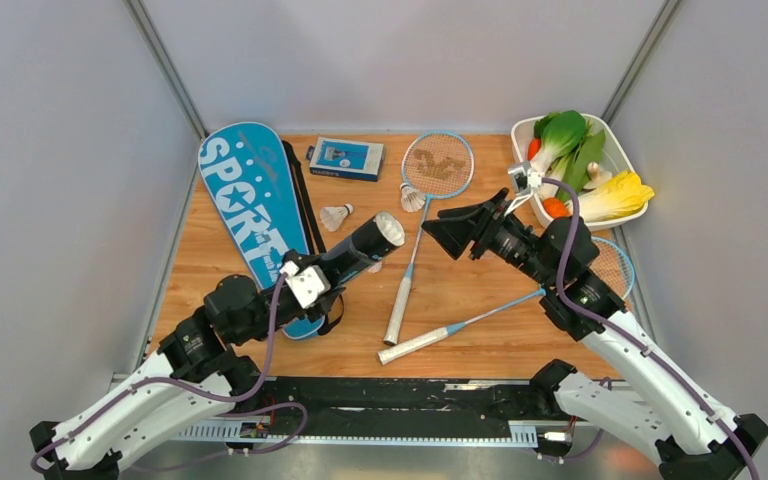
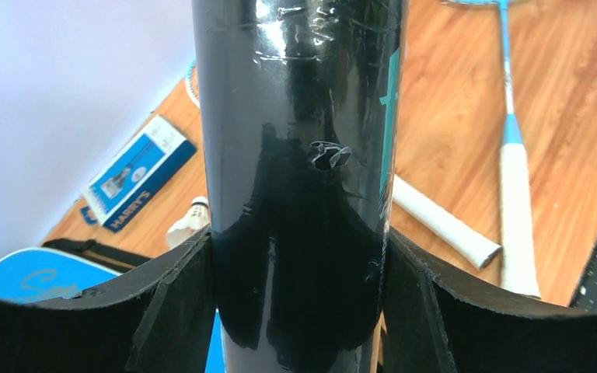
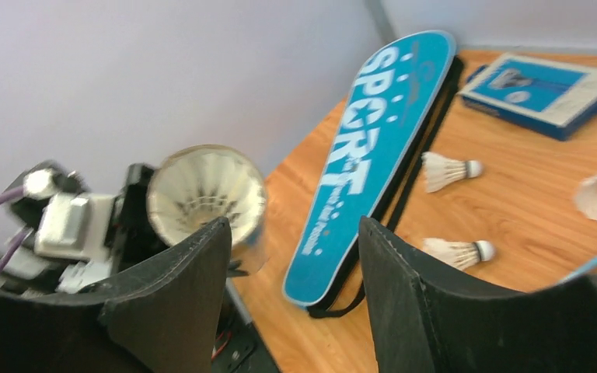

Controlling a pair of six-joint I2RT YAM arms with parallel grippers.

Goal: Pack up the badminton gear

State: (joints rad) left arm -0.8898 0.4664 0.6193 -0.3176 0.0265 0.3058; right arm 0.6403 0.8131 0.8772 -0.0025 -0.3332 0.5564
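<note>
black tube [image 1: 358,247] | shuttlecock [image 3: 206,194] in mouth | left gripper [image 2: 299,241] clamps it | right gripper [image 3: 294,233] wide, empty

- We see a small flat blue cardboard box [image 1: 346,158] with a white panel lying flat near the far edge of the light-brown wooden tabletop [image 1: 480,300], left of centre.
- We find a white rectangular plastic tray [image 1: 617,150] in the far right corner.
- In it we make out a green-leaved bok choy [image 1: 563,133], a pale yellow leafy vegetable [image 1: 615,195] and a small orange piece [image 1: 555,208].
- Plain grey walls [image 1: 50,150] surround the table.
</note>
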